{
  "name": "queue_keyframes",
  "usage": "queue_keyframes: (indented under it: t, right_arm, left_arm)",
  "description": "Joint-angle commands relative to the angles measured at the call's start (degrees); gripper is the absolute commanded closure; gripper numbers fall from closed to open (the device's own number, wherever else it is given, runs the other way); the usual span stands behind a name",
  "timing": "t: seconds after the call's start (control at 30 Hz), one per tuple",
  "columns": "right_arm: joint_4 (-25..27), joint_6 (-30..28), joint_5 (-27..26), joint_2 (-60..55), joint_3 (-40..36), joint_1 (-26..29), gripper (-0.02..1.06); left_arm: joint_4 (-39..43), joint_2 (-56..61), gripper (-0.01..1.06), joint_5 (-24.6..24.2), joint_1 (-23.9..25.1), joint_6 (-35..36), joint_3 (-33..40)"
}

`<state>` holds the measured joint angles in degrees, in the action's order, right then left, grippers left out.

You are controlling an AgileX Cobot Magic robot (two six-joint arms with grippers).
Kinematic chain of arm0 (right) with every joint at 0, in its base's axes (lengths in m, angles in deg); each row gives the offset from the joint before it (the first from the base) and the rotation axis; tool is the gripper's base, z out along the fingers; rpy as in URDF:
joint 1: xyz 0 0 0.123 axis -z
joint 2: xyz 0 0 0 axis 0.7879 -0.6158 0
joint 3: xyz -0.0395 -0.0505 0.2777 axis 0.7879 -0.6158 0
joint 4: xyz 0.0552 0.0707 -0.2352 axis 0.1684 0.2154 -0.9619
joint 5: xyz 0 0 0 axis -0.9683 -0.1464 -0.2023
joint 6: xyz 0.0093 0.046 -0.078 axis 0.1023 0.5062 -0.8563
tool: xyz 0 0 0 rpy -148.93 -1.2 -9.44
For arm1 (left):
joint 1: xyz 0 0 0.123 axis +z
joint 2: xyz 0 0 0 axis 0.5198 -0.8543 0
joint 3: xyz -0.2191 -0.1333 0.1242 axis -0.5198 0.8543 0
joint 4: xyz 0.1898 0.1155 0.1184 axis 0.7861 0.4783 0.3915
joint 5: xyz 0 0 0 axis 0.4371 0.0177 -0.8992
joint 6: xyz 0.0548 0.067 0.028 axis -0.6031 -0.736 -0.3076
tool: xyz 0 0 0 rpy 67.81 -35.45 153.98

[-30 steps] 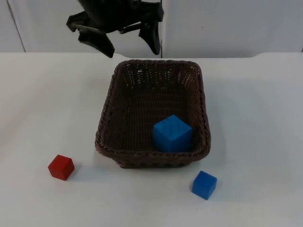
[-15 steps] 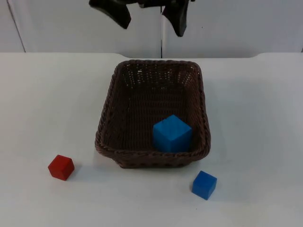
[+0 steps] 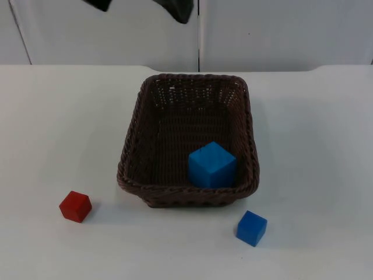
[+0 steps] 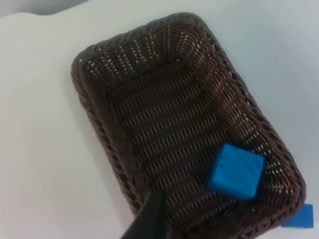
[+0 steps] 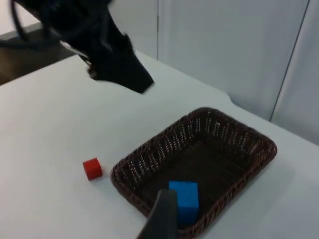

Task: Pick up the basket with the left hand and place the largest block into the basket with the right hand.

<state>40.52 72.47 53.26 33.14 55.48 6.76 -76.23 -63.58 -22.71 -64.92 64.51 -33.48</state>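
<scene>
Blocks left outside, near the frame's lower edge: small blue cube (image 3: 252,228) and red cube (image 3: 75,206). Mid-frame, large blue cube (image 3: 211,164) sits inside the brown wicker basket (image 3: 133,140), so placing looks done. At the top edge, left gripper (image 3: 143,6) hangs with fingers apart; right gripper (image 5: 160,219), fingers' state unclear.

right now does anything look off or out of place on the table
Nothing stands out. The basket sits flat on the table with the largest block upright inside; the red block and small blue block rest outside it.
</scene>
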Motion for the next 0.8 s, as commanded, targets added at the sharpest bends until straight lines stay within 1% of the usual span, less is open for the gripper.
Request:
queue_keyframes:
  t: [0.0, 0.07, 0.1, 0.17, 0.27, 0.3, 0.43, 0.47, 0.67, 0.77]
  right_arm:
    - [-0.21, 0.19, -0.19, 0.35, -1.32, 0.04, 0.29]
    - [-0.21, 0.19, -0.29, 0.35, -3.38, 0.04, 0.29]
    - [-0.21, 0.19, -0.29, 0.35, -3.38, 0.04, 0.29]
    - [-0.21, 0.29, -0.29, 0.35, -5.22, 0.04, 0.29]
    - [0.16, 0.45, -0.29, 0.35, -7.19, 0.04, 0.29]
    - [0.16, 0.45, -0.29, 0.35, -7.19, 0.04, 0.29]
    - [0.16, 0.59, -0.56, 0.35, -8.43, 0.04, 0.29]
    - [0.16, 0.59, -0.56, 0.35, -8.43, 0.04, 0.29]
    - [0.16, 0.44, -0.13, 0.35, -8.65, 0.04, 0.29]
    - [-0.06, 0.25, 0.08, 0.35, -9.12, 0.04, 0.29]
  left_arm:
    - [0.46, 4.12, 0.16, 2.09, -0.35, 0.33, 3.08]
    - [0.46, 7.92, 0.16, 3.62, -0.35, 0.08, 6.61]
    - [0.46, 7.92, 0.16, 3.62, -0.35, 0.08, 6.61]
    - [0.46, 11.10, 0.16, 4.64, -0.35, -0.07, 8.90]
    - [0.75, 17.01, 0.16, 6.38, -0.35, -0.49, 13.95]
    - [0.75, 17.01, 0.16, 6.38, -0.35, -0.49, 13.95]
    - [0.75, 24.53, 0.16, 6.40, -0.35, -0.61, 19.41]
    - [0.75, 24.53, 0.16, 6.40, -0.35, -0.61, 19.41]
    - [0.65, 32.02, 0.16, 6.30, -0.35, -1.86, 25.22]
    - [0.65, 36.16, 0.16, 4.42, -0.35, -2.24, 27.43]
